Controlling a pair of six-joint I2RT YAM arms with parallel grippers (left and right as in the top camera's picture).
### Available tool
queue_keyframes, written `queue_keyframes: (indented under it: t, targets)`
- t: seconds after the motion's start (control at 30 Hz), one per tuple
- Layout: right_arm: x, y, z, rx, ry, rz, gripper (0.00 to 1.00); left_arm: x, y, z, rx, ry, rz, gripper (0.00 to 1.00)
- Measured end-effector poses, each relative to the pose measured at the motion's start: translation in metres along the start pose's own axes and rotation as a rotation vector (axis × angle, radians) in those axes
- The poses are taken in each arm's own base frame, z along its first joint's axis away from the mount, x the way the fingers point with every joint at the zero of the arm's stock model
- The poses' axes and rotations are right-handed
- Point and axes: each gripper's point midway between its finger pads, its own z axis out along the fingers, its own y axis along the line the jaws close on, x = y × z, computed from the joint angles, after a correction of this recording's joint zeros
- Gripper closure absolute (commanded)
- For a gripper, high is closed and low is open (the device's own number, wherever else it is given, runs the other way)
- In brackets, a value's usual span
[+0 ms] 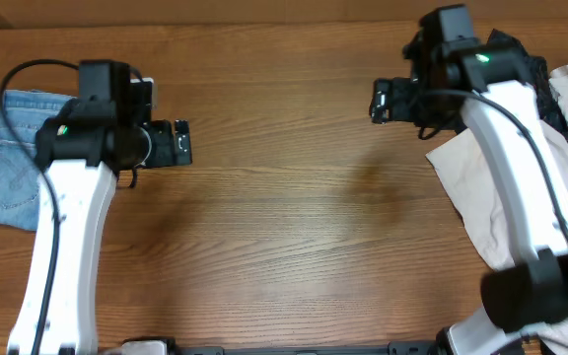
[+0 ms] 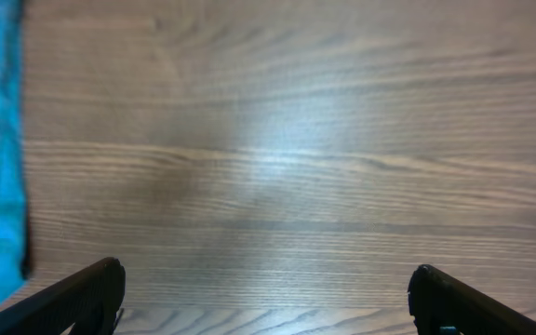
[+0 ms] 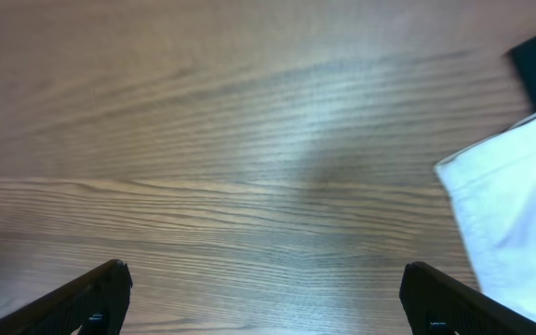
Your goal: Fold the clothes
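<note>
Fingers on left gripper (image 1: 182,144) and right gripper (image 1: 381,102): spread wide, holding nothing, above table (image 1: 284,237); jeans (image 1: 8,163): compact bundle at 9 o'clock, partly under left arm (image 1: 67,237), folding apparently finished; beige garment (image 1: 461,187): loose heap, 3 o'clock.

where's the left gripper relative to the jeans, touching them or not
Apart. The overhead view shows the left gripper open over bare table, pointing away from the jeans, which lie back past its wrist.
</note>
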Motion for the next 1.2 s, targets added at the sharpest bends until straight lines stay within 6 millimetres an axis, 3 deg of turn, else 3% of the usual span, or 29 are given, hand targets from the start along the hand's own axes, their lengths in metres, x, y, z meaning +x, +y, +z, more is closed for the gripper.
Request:
queue_keyframes:
  t: [0.17, 0.4, 0.7, 0.8, 1.0, 1.2]
  targets:
    - [-0.005, 0.003, -0.049, -0.013, -0.161, -0.012, 0.03, -0.005, -0.009, -0.041, 0.025, -0.175, 0.035, 0.00]
    - [0.024, -0.007, -0.069, -0.017, -0.314, -0.014, 0.00, 0.048, -0.014, -0.044, 0.060, -0.291, 0.076, 0.00]
    - [0.110, -0.022, -0.100, -0.079, -0.706, -0.068, 0.00, 0.075, -0.007, -0.072, 0.077, -0.580, 0.053, 0.00]
    - [0.133, -0.031, -0.092, -0.083, -0.739, -0.067, 0.00, 0.081, -0.005, -0.063, 0.072, -0.561, 0.047, 0.00]
    - [0.170, -0.031, -0.049, -0.130, -0.581, -0.080, 0.00, 0.091, -0.002, -0.044, 0.060, -0.477, 0.041, 0.00]
    - [0.177, -0.024, -0.043, -0.177, -0.541, -0.083, 0.00, 0.104, 0.001, -0.034, 0.046, -0.406, 0.035, 0.00]
